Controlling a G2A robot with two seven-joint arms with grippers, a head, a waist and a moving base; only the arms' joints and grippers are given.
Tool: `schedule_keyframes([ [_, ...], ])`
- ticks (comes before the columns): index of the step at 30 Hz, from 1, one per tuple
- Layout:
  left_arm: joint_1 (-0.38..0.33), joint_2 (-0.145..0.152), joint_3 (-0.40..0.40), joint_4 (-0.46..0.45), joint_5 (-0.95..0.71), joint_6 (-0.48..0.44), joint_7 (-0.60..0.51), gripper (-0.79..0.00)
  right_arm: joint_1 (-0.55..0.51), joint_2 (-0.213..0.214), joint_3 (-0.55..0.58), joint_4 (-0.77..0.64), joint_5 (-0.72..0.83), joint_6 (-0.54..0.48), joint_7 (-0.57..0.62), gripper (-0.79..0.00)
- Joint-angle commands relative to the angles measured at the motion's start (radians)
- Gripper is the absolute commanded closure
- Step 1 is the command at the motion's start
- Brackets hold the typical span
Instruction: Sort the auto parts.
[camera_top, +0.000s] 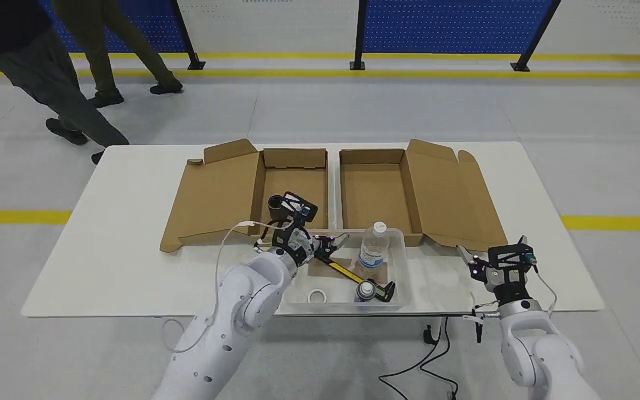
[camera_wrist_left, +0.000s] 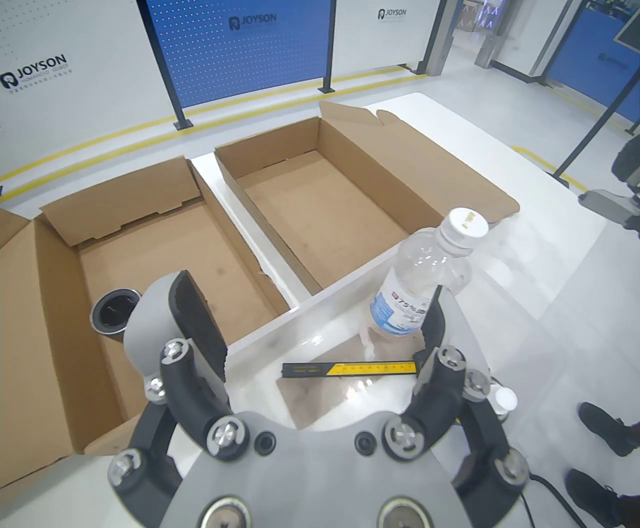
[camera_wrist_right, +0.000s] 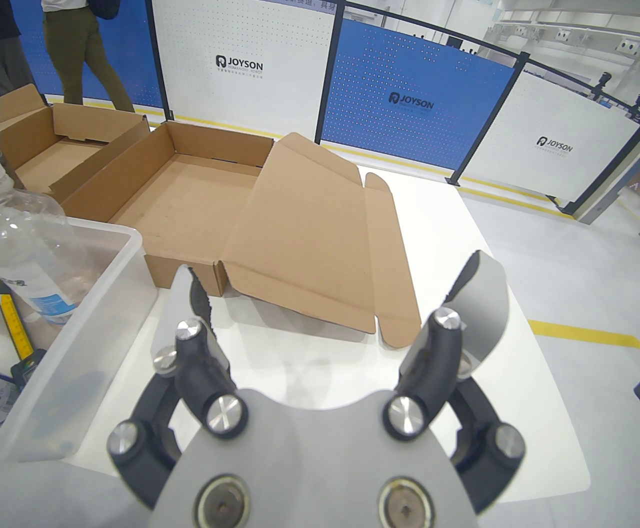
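Closest to us is the left gripper (camera_wrist_left: 320, 320). Its two fingers are spread wide and pinch nothing. It hangs over the left end of a see-through plastic tub (camera_top: 340, 305), which sits at the near edge of the white table (camera_top: 120, 230).

In the tub we see a clear plastic bottle with a white cap (camera_top: 373, 243), standing up by the far right corner. A flat yellow and black ruler (camera_wrist_left: 350, 369) lies in the middle, just beside the bottle. A dark round can (camera_top: 367, 290) lies by the near right corner, and a small white ring (camera_top: 317, 296) lies by the near wall.

Behind the tub two open brown cardboard boxes stand side by side. The left box (camera_top: 295, 160) holds a black round part (camera_wrist_left: 114, 310) by its left wall. The right box (camera_top: 372, 160) has its lid flap lying open toward the right edge.

The right gripper (camera_wrist_right: 335, 290) hangs over the table by the near right corner, well apart from the tub. Its fingers are spread too, with nothing between them.
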Motion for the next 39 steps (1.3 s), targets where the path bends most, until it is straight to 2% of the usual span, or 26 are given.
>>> schedule_keyframes([
  [1, 0.006, -0.002, 0.019, 0.003, 0.011, 0.000, 0.012, -0.785, 0.000, 0.000, 0.000, 0.000, 0.000, 0.000, 0.000, -0.785],
  [9, -0.021, -0.018, 0.103, 0.029, 0.038, 0.010, 0.055, -0.785, 0.000, 0.000, 0.000, 0.000, 0.000, 0.000, 0.000, -0.785],
  [21, -0.143, -0.063, 0.222, 0.139, 0.018, 0.065, 0.084, -0.785, 0.000, 0.000, 0.000, 0.000, 0.000, 0.000, 0.000, -0.785],
  [30, -0.189, -0.094, 0.288, 0.188, -0.006, 0.080, 0.096, -0.785, 0.000, 0.000, 0.000, 0.000, 0.000, 0.000, 0.000, -0.785],
  [31, -0.192, -0.097, 0.295, 0.195, -0.006, 0.080, 0.096, -0.773, 0.000, 0.000, 0.000, 0.000, 0.000, 0.000, 0.000, -0.785],
  [35, -0.205, -0.107, 0.311, 0.223, -0.007, 0.084, 0.108, -0.622, 0.000, 0.000, 0.000, 0.000, 0.000, 0.000, 0.000, -0.785],
  [39, -0.217, -0.116, 0.320, 0.252, -0.006, 0.087, 0.116, -0.545, 0.000, 0.000, 0.000, 0.000, 0.000, 0.000, 0.000, -0.785],
])
